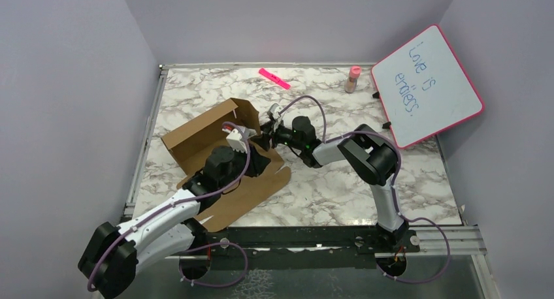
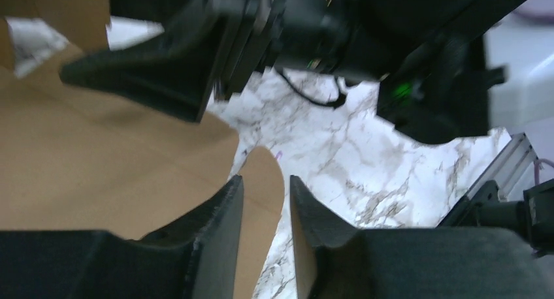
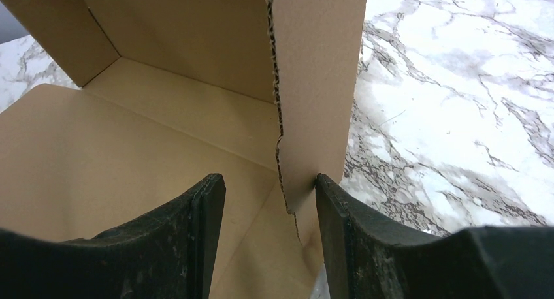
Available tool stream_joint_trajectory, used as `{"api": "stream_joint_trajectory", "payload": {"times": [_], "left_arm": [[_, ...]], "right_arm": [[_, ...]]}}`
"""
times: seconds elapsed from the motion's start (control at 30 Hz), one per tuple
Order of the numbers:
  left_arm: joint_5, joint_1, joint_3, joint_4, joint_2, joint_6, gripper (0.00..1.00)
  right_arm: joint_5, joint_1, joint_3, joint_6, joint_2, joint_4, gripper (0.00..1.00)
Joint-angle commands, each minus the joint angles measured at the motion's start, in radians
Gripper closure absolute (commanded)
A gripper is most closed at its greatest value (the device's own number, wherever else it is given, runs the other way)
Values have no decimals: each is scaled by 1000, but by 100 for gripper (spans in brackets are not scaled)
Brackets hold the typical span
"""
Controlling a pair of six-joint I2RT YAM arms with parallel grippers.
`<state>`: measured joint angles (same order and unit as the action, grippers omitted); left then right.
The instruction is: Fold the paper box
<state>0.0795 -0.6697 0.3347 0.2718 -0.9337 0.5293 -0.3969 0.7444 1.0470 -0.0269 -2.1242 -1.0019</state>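
The paper box (image 1: 199,139) is brown cardboard, lying left of centre with its back wall raised and a flat panel (image 1: 251,188) toward me. My left gripper (image 1: 260,157) hovers over the flat panel's right edge. In the left wrist view it (image 2: 266,204) is narrowly open, with a rounded cardboard tab (image 2: 264,175) below the gap. My right gripper (image 1: 264,137) reaches in from the right. In the right wrist view it (image 3: 271,191) is open around an upright side flap (image 3: 317,83), whose lower edge touches the right finger (image 3: 333,214). The box floor (image 3: 98,155) lies beneath.
A pink-framed whiteboard (image 1: 428,87) leans at the back right. A pink-capped small bottle (image 1: 353,79) and a pink marker (image 1: 274,78) lie near the back edge. Marble tabletop (image 1: 340,181) spreads right of the box. A metal rail (image 1: 313,237) runs along the front.
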Motion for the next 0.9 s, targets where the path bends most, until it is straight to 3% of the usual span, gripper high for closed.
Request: {"api": "stream_joint_trajectory", "payload": {"times": [0.0, 0.23, 0.37, 0.63, 0.87], "left_arm": [[-119, -1, 203, -295, 61, -59, 62], [-332, 53, 585, -622, -69, -218, 54], [-360, 156, 711, -662, -110, -284, 49], [-205, 425, 819, -672, -237, -324, 41], [-50, 538, 844, -626, -359, -343, 35]], "right_arm": [[16, 4, 1, -7, -15, -54, 42], [18, 5, -19, -32, -9, -76, 43], [22, 5, -33, -33, 1, -77, 43], [13, 5, -42, -36, 7, -73, 43], [-7, 5, -32, -41, 4, -68, 44]]}}
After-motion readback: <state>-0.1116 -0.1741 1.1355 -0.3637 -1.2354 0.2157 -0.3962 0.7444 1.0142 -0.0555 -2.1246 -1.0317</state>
